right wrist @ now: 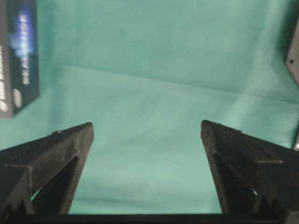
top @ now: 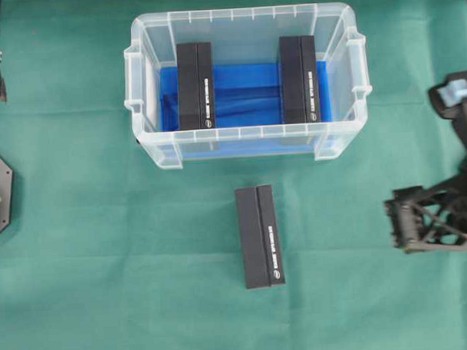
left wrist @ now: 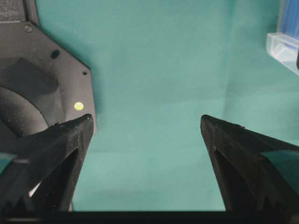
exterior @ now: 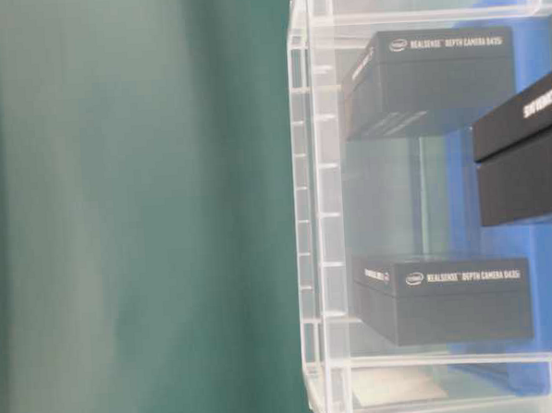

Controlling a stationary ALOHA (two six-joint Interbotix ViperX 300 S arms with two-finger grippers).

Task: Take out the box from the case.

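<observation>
— What does the case (top: 247, 130) look like?

— A large clear plastic tub with a rimmed edge, side handles and a blue lining on its bottom. It sits on the green cloth (top: 106, 248) toward the far side of the overhead view.

— And the boxes?

— All long, black and rectangular, with small white print along one side. Two stand inside the case: the left box (top: 195, 86) near the left wall, the right box (top: 299, 79) near the right wall, well apart with bare blue between them. The third box (top: 260, 235) lies outside on the cloth, just in front of the case.

— The grippers?

— The right gripper (right wrist: 147, 135) hangs over bare cloth with its jaws spread wide, holding nothing; the third box shows at its camera's left edge. The left gripper (left wrist: 147, 126) is also spread wide and empty, over cloth beside a black base plate (left wrist: 42, 79).
</observation>
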